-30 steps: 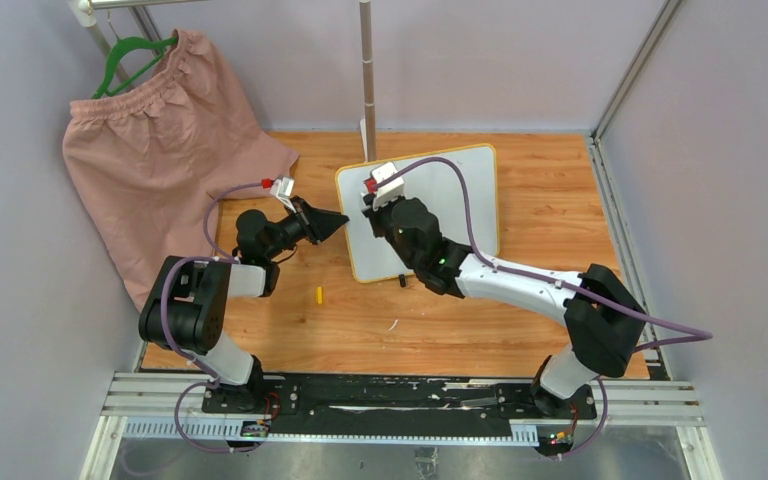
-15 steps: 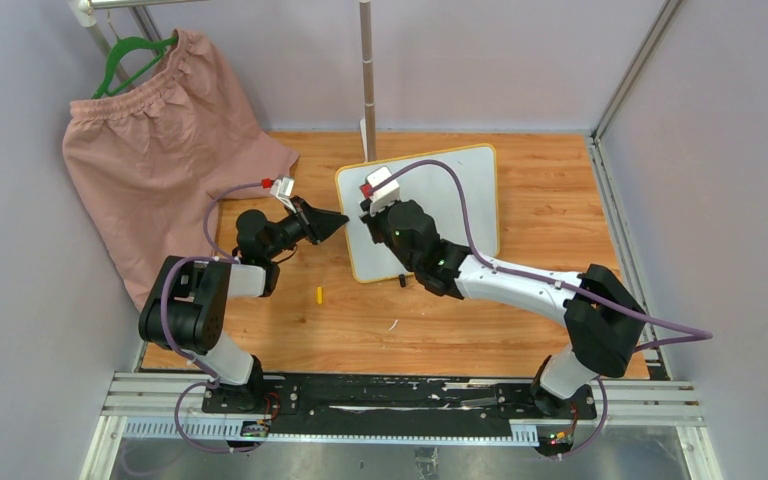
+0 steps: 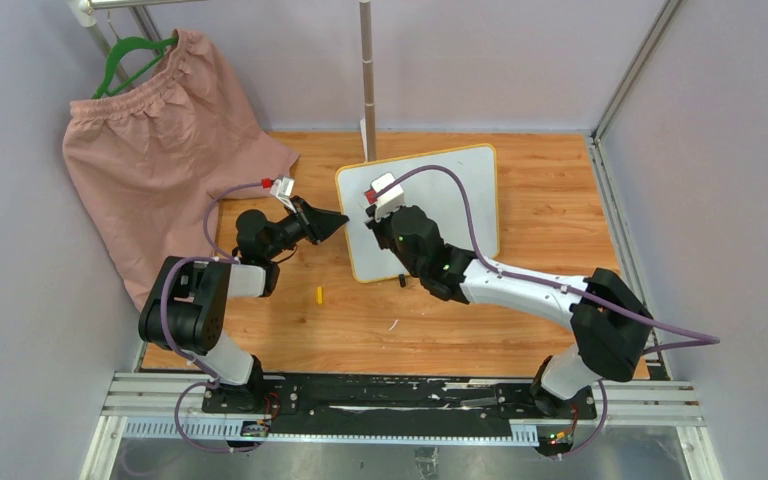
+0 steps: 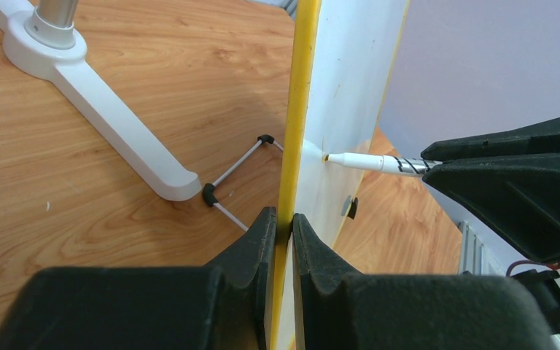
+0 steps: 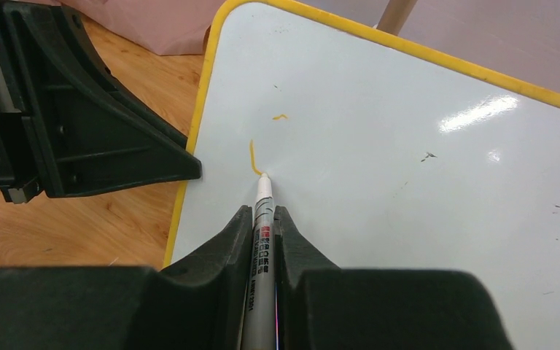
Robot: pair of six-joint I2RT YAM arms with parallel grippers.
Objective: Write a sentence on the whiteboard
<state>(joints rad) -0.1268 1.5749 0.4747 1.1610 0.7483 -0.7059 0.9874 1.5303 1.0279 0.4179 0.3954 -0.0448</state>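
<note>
The whiteboard (image 3: pixel 460 200), white with a yellow frame, stands tilted on the wooden table. My left gripper (image 3: pixel 345 222) is shut on its left edge, and the left wrist view shows the yellow frame (image 4: pixel 302 109) pinched between the fingers of the left gripper (image 4: pixel 284 219). My right gripper (image 5: pixel 262 211) is shut on a grey marker (image 5: pixel 261 240), whose tip touches the board (image 5: pixel 408 182) near that edge. Of the sentence, only a short curved yellow-orange stroke (image 5: pixel 253 157) and a small dash (image 5: pixel 280 116) show. The marker (image 4: pixel 375 163) also shows against the board in the left wrist view.
A pink garment (image 3: pixel 160 150) hangs from a green hanger at the back left. A rack pole (image 3: pixel 367 80) rises just behind the board, with its white foot (image 4: pixel 102 95) on the table. A small yellow cap (image 3: pixel 319 294) lies in front of the board's left corner.
The right gripper with the marker has shifted slightly toward the near side along the board. The left arm has not moved.
</note>
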